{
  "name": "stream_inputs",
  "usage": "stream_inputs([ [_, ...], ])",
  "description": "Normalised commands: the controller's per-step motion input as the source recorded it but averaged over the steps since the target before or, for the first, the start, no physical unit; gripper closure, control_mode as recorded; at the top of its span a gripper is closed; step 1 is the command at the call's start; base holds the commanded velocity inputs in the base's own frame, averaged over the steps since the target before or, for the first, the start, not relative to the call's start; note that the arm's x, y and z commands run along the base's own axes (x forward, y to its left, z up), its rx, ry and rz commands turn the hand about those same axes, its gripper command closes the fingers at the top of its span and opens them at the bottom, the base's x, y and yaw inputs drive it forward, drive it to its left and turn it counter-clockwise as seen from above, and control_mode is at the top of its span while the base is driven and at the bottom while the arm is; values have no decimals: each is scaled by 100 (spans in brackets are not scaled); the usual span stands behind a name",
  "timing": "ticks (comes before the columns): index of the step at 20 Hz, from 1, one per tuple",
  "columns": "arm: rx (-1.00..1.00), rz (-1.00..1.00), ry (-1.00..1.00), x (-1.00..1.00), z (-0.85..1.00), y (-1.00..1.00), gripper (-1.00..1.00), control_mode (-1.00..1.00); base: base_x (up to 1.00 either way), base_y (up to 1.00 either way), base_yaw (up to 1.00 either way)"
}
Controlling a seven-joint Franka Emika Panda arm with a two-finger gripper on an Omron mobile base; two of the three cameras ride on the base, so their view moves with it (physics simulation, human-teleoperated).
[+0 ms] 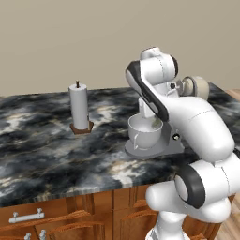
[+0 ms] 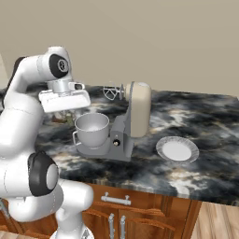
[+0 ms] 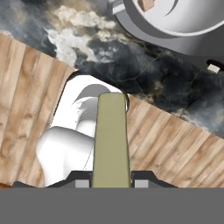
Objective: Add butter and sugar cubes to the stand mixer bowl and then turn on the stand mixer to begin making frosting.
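Pinched between our pincer (image 3: 111, 183) in the hand view is the butter (image 3: 111, 140), a yellowish stick running up the middle of the picture, with a dark finger tip pressed to each side of it. At the top of that view we see the stand mixer bowl (image 3: 192, 24) with a tan sugar cube (image 3: 146, 4) lying inside it, and the mixer's control knob on the side of its grey base.

Over to the left base view: the stand mixer (image 1: 161, 133) stands on the worktop (image 1: 42, 150) with its bowl (image 1: 144, 131) on the grey base and its cream head tilted back behind our arm. Off to the left, well apart, a paper-towel roll (image 1: 78, 107) stands upright on its holder.

Now the right base view: our hand hangs above the worktop just left of the bowl (image 2: 92, 128), near its rim. The mixer (image 2: 126, 126) has its head raised, wire whisk (image 2: 112, 92) pointing left over the bowl. To the mixer's right, a round white plate (image 2: 177, 149) lies flat on the worktop (image 2: 210, 121).
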Motion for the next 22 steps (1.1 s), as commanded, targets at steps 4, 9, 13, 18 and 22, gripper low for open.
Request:
stream_inputs([
  [4,0,-4,1,0,-48,0,100,-100,0,0,0],
  [9,0,-1,0,9,-15,0,100,-100,0,0,0],
  [13,0,-1,0,24,0,0,100,-100,0,0,0],
  [18,0,-1,0,32,0,0,100,-100,0,0,0],
  [22,0,-1,0,38,0,0,100,-100,0,0,0],
])
